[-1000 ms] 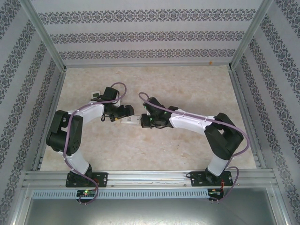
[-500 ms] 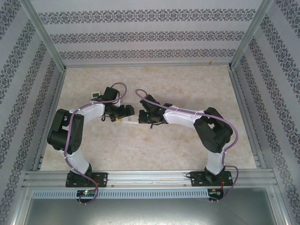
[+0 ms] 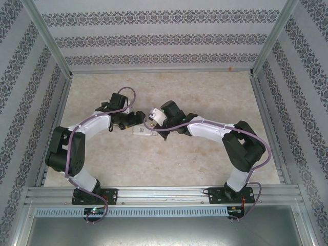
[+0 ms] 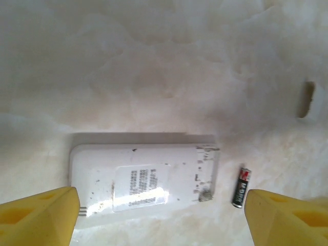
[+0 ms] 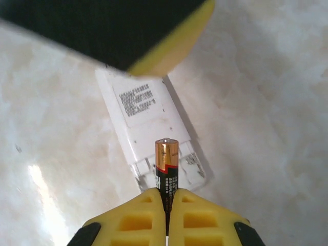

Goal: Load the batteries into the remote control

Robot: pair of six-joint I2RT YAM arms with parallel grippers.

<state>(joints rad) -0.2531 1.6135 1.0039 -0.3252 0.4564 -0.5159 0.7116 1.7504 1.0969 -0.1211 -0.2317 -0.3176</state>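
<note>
The white remote (image 4: 143, 179) lies face down on the table, its battery bay open at one end (image 5: 171, 166). My right gripper (image 5: 165, 199) is shut on a black-and-copper battery (image 5: 166, 156), held upright just above that open bay. A second battery (image 4: 241, 186), black with a red tip, lies on the table beside the bay end. My left gripper (image 4: 161, 207) is open, its yellow fingers (image 4: 38, 218) straddling the remote from above without touching it. From overhead, both grippers meet over the remote (image 3: 141, 131), left gripper (image 3: 134, 119) and right gripper (image 3: 154, 125).
A small white piece (image 4: 307, 100) lies on the marble tabletop (image 3: 205, 92) beyond the loose battery. One black-and-yellow left finger (image 5: 133, 31) hangs over the remote's far end. Metal frame rails and patterned walls enclose the table.
My right wrist has swung round and come over the remote's bay end with the battery. My left arm has stretched out, its gripper shifting slightly away from the bases.
</note>
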